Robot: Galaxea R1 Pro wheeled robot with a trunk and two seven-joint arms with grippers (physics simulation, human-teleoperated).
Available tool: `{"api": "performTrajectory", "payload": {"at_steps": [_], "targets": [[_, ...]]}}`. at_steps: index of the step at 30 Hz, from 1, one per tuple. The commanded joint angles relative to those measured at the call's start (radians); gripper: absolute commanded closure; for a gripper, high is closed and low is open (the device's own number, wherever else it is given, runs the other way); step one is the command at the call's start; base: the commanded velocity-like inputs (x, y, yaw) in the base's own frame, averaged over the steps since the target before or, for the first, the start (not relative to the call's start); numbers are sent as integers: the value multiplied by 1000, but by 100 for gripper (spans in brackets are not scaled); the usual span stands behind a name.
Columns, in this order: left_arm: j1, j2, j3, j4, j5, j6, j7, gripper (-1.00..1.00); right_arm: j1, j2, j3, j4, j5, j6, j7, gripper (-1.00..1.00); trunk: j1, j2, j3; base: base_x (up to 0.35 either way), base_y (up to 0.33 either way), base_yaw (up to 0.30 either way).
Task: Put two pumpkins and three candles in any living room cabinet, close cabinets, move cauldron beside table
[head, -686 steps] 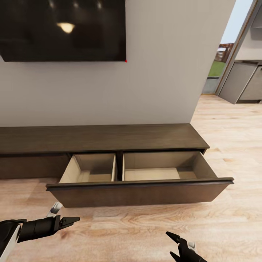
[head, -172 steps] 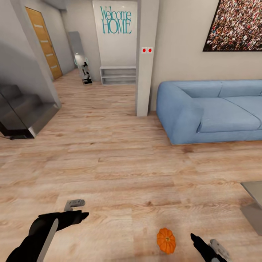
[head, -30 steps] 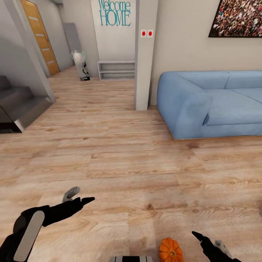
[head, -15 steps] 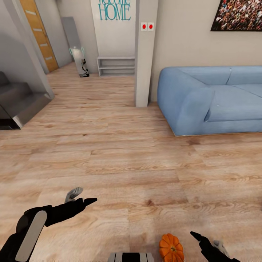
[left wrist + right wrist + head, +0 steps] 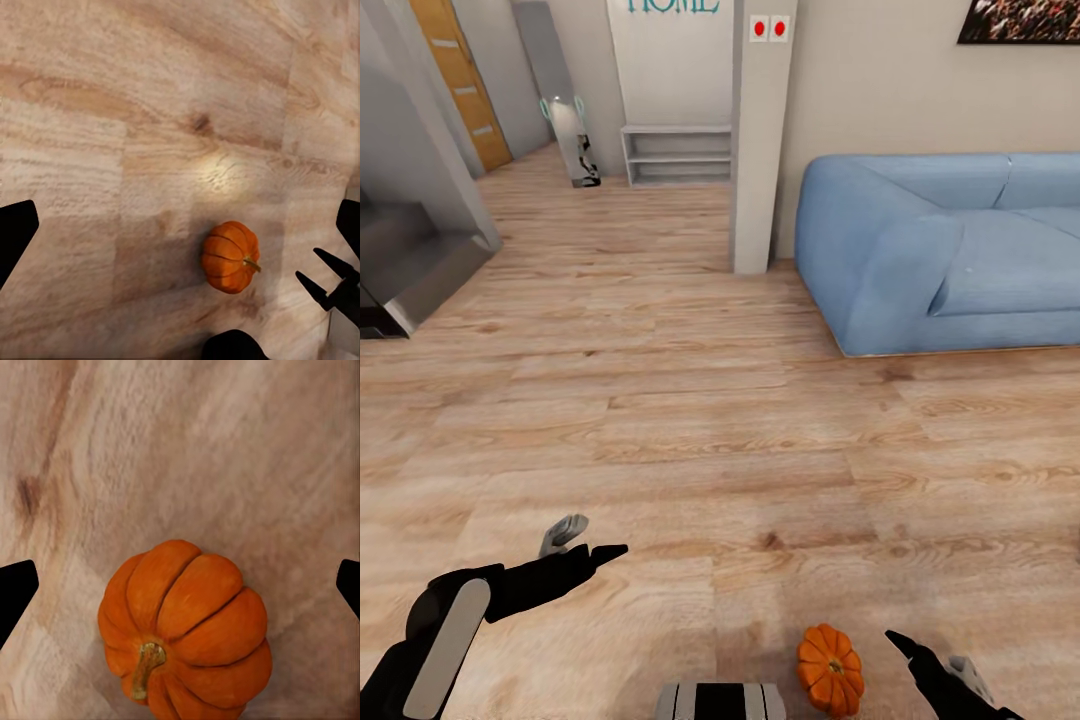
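one pumpkin (image 5: pixel 829 669) sits on the wood floor (image 5: pixel 690 420) near the bottom of the head view, a little right of the middle. it sits upright, with its short stem on top, as the right wrist view shows.

the right gripper (image 5: pixel 930 665) is at the bottom right, just beside the pumpkin but not touching it. its fingers are spread wide and hold nothing. the left gripper (image 5: pixel 582 540) is at the lower left, well apart from the pumpkin. its fingers are spread too, and it is empty.

the job now looks like picking up this pumpkin. to do it well, i think the right gripper should come straight down over the round middle, one finger on each side. it should close gently on the fat part, not on the stem. the pumpkin is round and may roll, so a slow squeeze seems best. then lift it a bit before turning away.

the blue sofa (image 5: pixel 950 250) is at the upper right.

at the very top of the head view, blue-green letters on the white wall (image 5: pixel 670 60) are cut off. the bottoms look like "home". a grey post (image 5: pixel 760 150) has two red dots near its top.
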Motion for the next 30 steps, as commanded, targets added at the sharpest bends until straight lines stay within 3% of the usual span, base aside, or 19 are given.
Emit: {"api": "performTrajectory", "payload": {"at_steps": [1, 4, 12, 30], "targets": [[-1, 0, 1, 0, -9, 4, -10, -100, 0, 0, -6, -1, -6, 8, 2, -100, 0, -1, -5, 0, 0, 0], [-1, 0, 1, 0, -8, 4, -10, -100, 0, 1, -5, -1, -6, 8, 17, -100, 2, -1, -16, 0, 0, 0], [-1, -3, 0, 4, -9, 4, -10, -100, 0, -1, -3, 7, 2, 7, 157, -100, 5, -3, -47, 0, 0, 0], [-1, -3, 0, 5, -9, 4, -10, -100, 0, -6, 0, 9, 3, 4, 177, -100, 13, -7, -117, 0, 0, 0]]}}
